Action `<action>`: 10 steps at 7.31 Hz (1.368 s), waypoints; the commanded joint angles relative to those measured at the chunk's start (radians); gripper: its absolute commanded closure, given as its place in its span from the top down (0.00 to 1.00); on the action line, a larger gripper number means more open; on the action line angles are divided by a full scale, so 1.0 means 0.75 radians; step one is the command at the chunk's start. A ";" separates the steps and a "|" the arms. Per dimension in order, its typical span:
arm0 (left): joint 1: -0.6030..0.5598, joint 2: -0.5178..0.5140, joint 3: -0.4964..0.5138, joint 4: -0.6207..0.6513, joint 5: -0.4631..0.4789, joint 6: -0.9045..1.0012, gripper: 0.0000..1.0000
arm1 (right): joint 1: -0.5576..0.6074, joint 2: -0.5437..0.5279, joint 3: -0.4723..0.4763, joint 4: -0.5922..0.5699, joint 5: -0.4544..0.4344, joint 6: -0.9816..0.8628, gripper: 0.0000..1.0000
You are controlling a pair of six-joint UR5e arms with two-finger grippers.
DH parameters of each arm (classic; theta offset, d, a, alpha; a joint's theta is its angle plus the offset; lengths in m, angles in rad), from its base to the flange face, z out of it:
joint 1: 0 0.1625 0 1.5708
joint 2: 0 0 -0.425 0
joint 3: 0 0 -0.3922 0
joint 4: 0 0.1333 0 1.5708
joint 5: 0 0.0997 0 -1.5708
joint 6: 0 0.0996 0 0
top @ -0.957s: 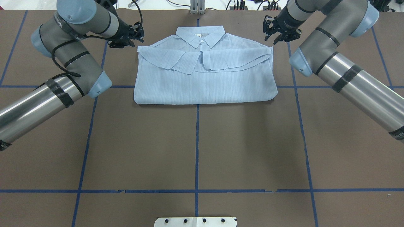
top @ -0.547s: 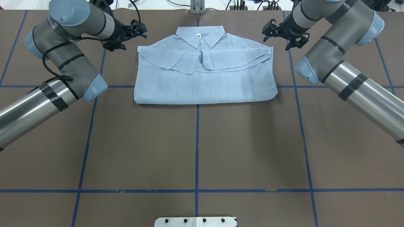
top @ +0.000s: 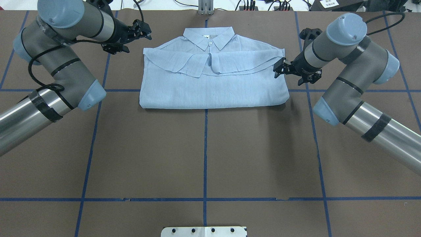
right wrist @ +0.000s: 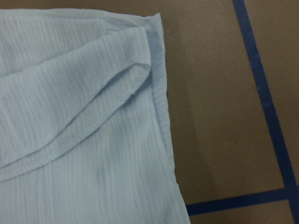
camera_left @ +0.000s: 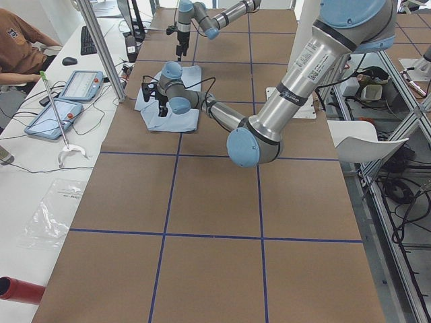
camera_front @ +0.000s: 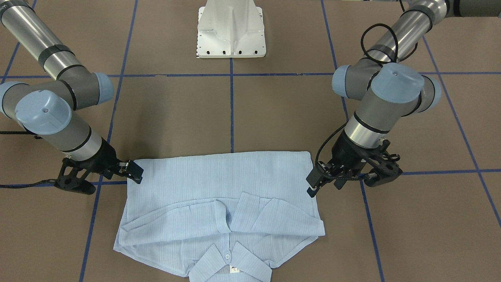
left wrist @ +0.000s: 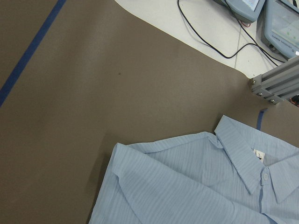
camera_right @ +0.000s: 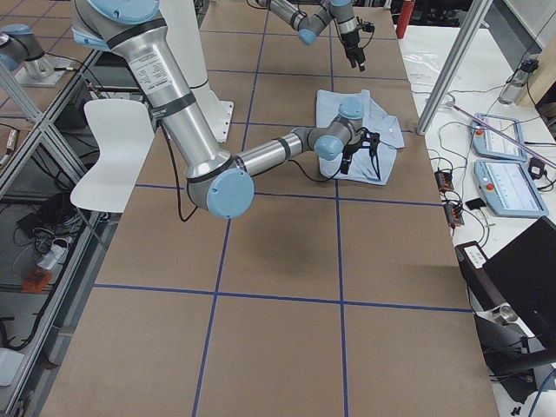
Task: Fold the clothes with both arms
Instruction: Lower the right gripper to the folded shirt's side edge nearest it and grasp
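The light blue striped shirt (top: 213,89) lies flat on the brown table, folded into a rectangle. Its collar (top: 209,36) is at the far side and its sleeves are folded across the chest. My left gripper (top: 136,39) is open and empty, above the table just left of the shirt's far left corner. My right gripper (top: 293,76) is open and empty, low beside the shirt's right edge, near the sleeve fold. In the front view the shirt (camera_front: 219,176) lies between the left gripper (camera_front: 350,180) and the right gripper (camera_front: 107,182). The right wrist view shows only shirt (left wrist: 196,186) (right wrist: 70,140) and table.
The white pedestal base (camera_front: 231,29) stands at the near table edge. An aluminium post (top: 205,8) and cables are at the far edge. Blue tape lines (top: 205,154) grid the brown table. A seated person (camera_left: 20,47) and tablets (camera_left: 67,87) are beyond the far edge.
My right gripper has moved from the shirt's far right corner toward the robot, down to the right edge. My left arm has drawn back slightly to the left. The shirt has not moved.
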 commanded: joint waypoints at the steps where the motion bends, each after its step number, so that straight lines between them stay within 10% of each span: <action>1: 0.002 0.010 -0.025 0.012 -0.001 0.002 1.00 | -0.035 -0.036 0.006 -0.008 -0.007 0.001 0.85; 5: 0.002 0.012 -0.051 0.059 -0.001 0.004 1.00 | -0.070 -0.032 0.010 -0.004 -0.001 0.001 0.51; 7: 0.002 0.014 -0.049 0.063 -0.001 0.006 1.00 | -0.070 -0.036 0.033 -0.006 0.012 -0.005 0.03; 10: 0.002 0.010 -0.054 0.061 -0.001 0.002 1.00 | -0.021 -0.045 0.065 -0.030 0.087 -0.003 0.00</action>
